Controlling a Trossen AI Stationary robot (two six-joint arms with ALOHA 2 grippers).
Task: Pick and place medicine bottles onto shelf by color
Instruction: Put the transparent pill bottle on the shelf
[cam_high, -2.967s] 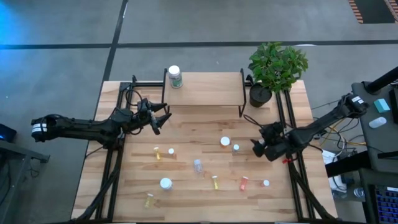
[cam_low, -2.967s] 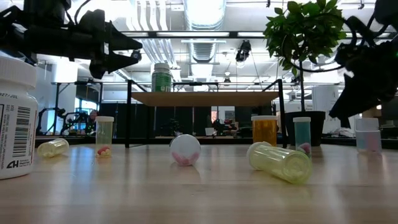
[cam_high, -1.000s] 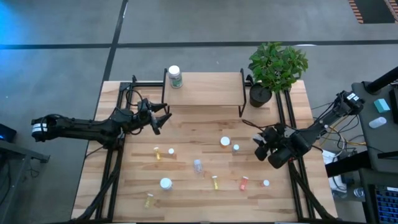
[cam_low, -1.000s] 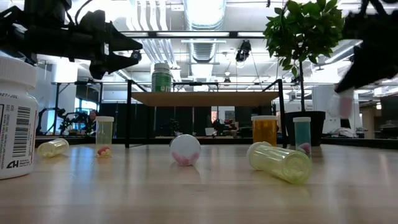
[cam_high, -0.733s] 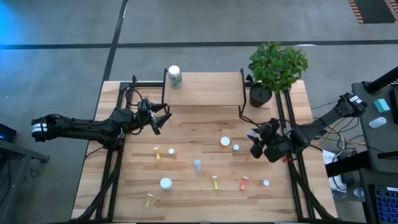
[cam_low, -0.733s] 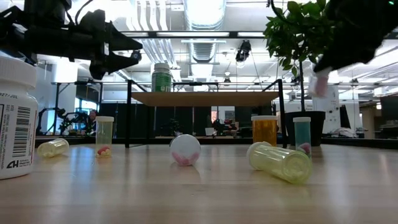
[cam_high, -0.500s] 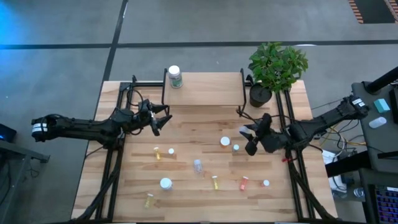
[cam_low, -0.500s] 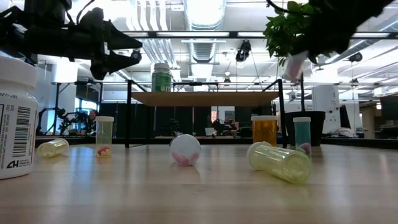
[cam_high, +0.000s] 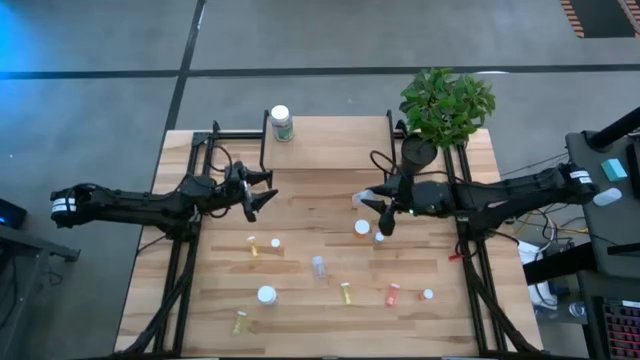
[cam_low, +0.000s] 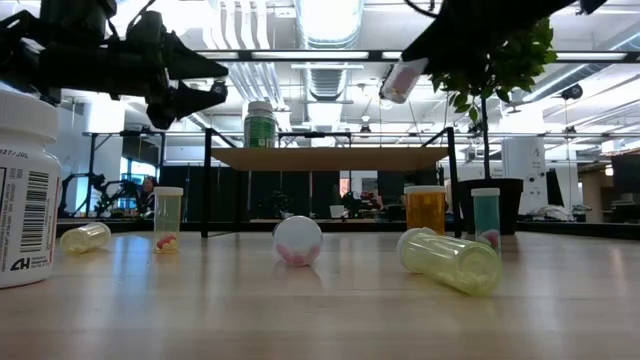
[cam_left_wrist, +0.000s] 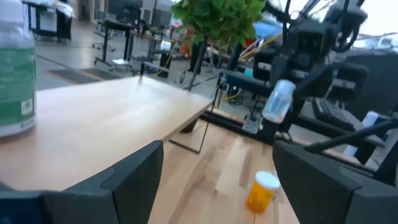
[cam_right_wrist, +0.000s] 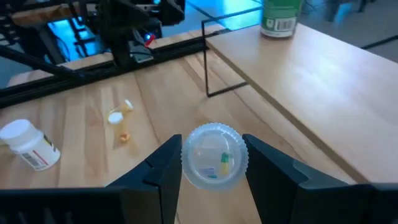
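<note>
My right gripper (cam_high: 374, 203) hangs above the table just in front of the shelf (cam_high: 330, 145), shut on a small clear medicine bottle (cam_right_wrist: 214, 155) with a few pills inside. In the low view the bottle (cam_low: 402, 78) is higher than the shelf top (cam_low: 330, 157). A green white-capped bottle (cam_high: 281, 122) stands on the shelf's left end. Several more bottles stand or lie on the table, among them an orange one (cam_high: 392, 294) and a yellow one (cam_high: 253, 245). My left gripper (cam_high: 262, 195) waits open near the shelf's left front leg. My right gripper pinches the clear bottle by its round side wall (cam_right_wrist: 186, 158), one finger (cam_right_wrist: 165, 171) on each side. The wrist view looks at the bottle end-on. The bottle is lifted clear of the table and tilted in the low view.
A potted plant (cam_high: 445, 105) stands at the shelf's right end, close behind my right arm. A large white bottle (cam_low: 25, 190) stands near the front left. Black frame rails (cam_high: 190, 250) run along both table sides. The shelf top is bare right of the green bottle.
My right gripper has carried the clear bottle from the table's right edge toward the left and the far edge, rising until it is above shelf height in front of the shelf. It has closed on the bottle.
</note>
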